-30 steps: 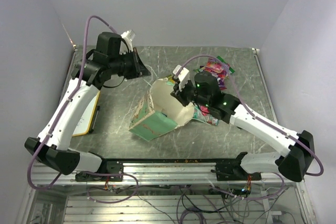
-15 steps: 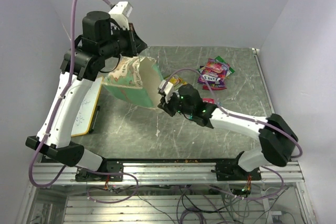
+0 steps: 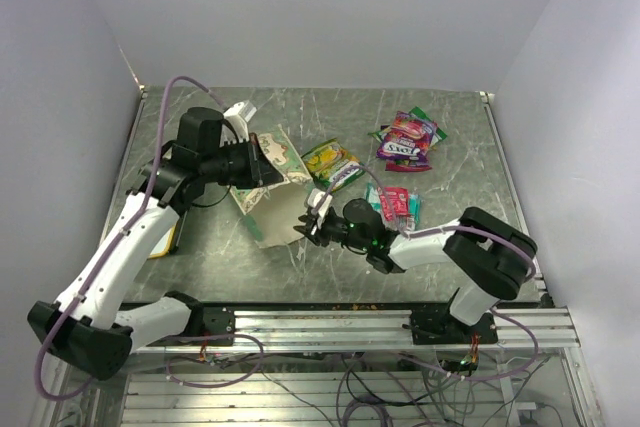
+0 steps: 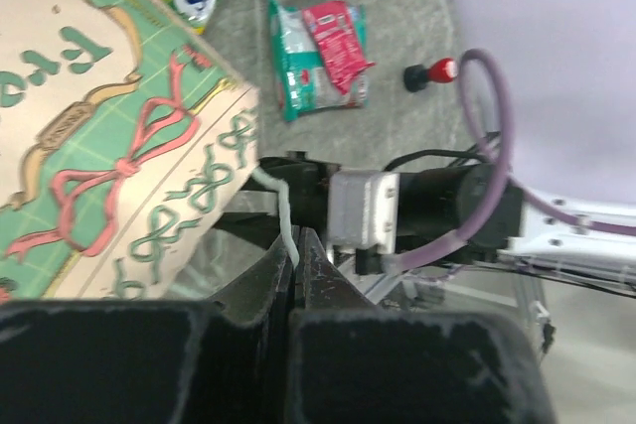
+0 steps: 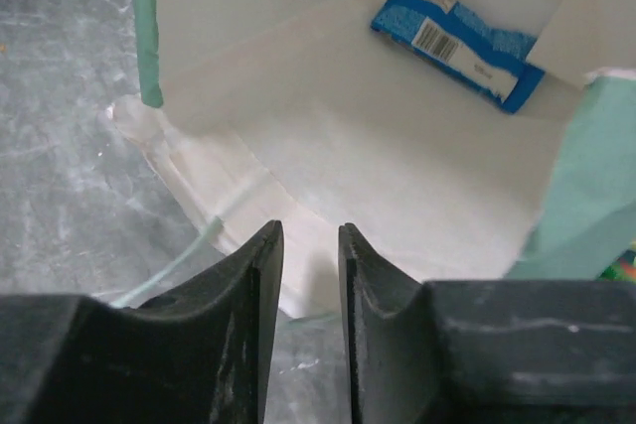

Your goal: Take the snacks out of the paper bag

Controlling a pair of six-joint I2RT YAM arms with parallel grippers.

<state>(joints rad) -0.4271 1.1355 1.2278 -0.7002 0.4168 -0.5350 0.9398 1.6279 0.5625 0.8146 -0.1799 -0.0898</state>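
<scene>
A: The claws?
B: The left claw [image 4: 295, 242] grips the bag's [image 3: 285, 212] string [image 4: 282, 208], centre-left. The right claw [image 5: 306, 237], slightly open, is empty, at its mouth.
A: How many?
B: At least three packets [image 3: 392, 205] outside, one blue packet [image 5: 457, 42] inside.

The right gripper [image 5: 310, 240] has matt black plastic fingers [image 5: 248, 305]; just ahead, the paper bag [image 5: 348, 136] is smooth, matt inside, the blue packet [image 5: 455, 39] there glossy.

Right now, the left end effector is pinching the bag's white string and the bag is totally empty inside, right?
Not empty. The right wrist view shows a blue packet lying inside the paper bag. The left end effector does pinch the white string.
</scene>
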